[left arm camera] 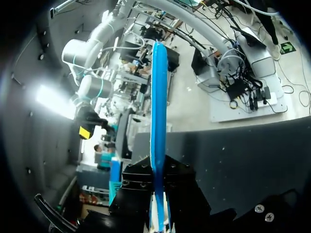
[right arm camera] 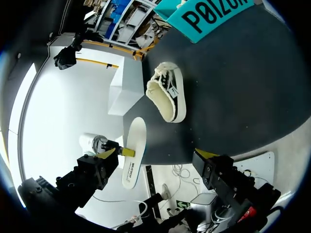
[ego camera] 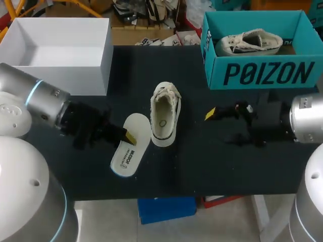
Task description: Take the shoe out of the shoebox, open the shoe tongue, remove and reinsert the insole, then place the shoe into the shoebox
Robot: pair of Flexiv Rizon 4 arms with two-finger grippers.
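Note:
A white shoe [ego camera: 164,113] [right arm camera: 167,92] lies on the black table, its opening up and empty. To its left the white insole [ego camera: 130,146] [right arm camera: 132,153] is raised, with my left gripper [ego camera: 128,136] [left arm camera: 159,213] shut on its edge. The left wrist view shows the insole [left arm camera: 158,111] edge-on, blue underside visible, standing up between the fingers. My right gripper [ego camera: 212,113] [right arm camera: 157,154] is open and empty, hovering right of the shoe. The teal shoebox [ego camera: 262,75] [right arm camera: 214,14] stands at the back right with a second shoe [ego camera: 250,43] inside.
A white open box [ego camera: 60,48] [right arm camera: 124,90] stands at the back left. The table's front edge [ego camera: 166,194] runs close below the insole. In the left wrist view my right gripper's yellow tip [left arm camera: 84,132] shows far beyond the insole.

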